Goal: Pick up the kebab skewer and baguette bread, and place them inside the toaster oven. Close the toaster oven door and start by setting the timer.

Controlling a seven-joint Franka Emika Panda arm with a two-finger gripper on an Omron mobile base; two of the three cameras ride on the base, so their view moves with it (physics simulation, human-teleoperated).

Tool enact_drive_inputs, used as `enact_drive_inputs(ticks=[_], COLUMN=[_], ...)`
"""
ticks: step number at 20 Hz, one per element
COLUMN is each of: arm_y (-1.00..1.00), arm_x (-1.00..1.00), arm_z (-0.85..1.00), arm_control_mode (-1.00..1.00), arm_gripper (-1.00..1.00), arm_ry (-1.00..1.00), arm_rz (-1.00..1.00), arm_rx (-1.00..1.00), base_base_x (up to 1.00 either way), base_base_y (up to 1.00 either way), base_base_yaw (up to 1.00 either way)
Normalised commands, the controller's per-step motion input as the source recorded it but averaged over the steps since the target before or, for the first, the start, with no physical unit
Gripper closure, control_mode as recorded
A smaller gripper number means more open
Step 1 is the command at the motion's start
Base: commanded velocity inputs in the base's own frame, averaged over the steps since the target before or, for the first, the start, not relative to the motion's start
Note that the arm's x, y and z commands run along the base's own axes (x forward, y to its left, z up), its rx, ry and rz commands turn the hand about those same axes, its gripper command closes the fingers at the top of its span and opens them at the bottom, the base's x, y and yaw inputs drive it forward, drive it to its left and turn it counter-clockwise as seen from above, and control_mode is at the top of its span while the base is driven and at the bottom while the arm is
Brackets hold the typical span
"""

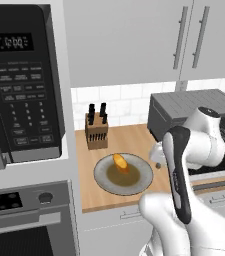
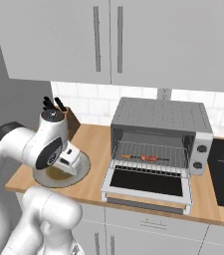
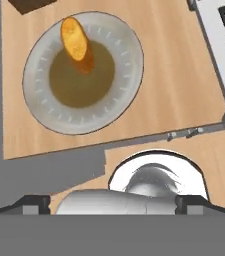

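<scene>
A: Golden-orange, stubby, oval: the baguette bread (image 3: 75, 39), resting on the far side of the round grey plate (image 3: 41, 112), near the wooden knife block (image 1: 96, 131).
B: Thin wooden kebab skewer (image 2: 142, 158): already on the wire rack of the boxy grey toaster oven (image 2: 158, 130); the toaster oven door (image 2: 148, 185) dropped open.
A: Advice for the pick: descend straight over the bread, fingers across its short width.
B: Two-finger gripper (image 2: 69, 158): spread wide, empty, hovering beside the plate, pointing down; white arm folded at the elbow.
</scene>
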Motion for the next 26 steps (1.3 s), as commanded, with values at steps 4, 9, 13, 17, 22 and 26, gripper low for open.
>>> enact_drive_inputs(ticks=[4, 9, 13, 17, 22, 26], arm_y=[0.74, 0.42, 0.13, 0.01, 0.23, 0.42], arm_x=[0.65, 0.85, 0.99, 0.99, 0.77, 0.55], arm_z=[-0.33, -0.51, -0.35, -0.26, -0.32, -0.27], arm_control_mode=[-1.00, -1.00, -1.00, -1.00, -1.00, -1.00], arm_gripper=[-1.00, -1.00, -1.00, -1.00, -1.00, -1.00], arm_ry=[0.00, 0.01, 0.04, 0.11, 0.19, 0.18], arm_rz=[0.49, 0.37, 0.20, 0.03, -0.03, -0.15], arm_rx=[-0.24, -0.21, -0.14, -0.06, 0.00, 0.00], base_base_x=[0.00, 0.00, 0.00, 0.00, 0.00, 0.00], base_base_y=[0.00, 0.00, 0.00, 0.00, 0.00, 0.00], base_base_yaw=[0.00, 0.00, 0.00, 0.00, 0.00, 0.00])
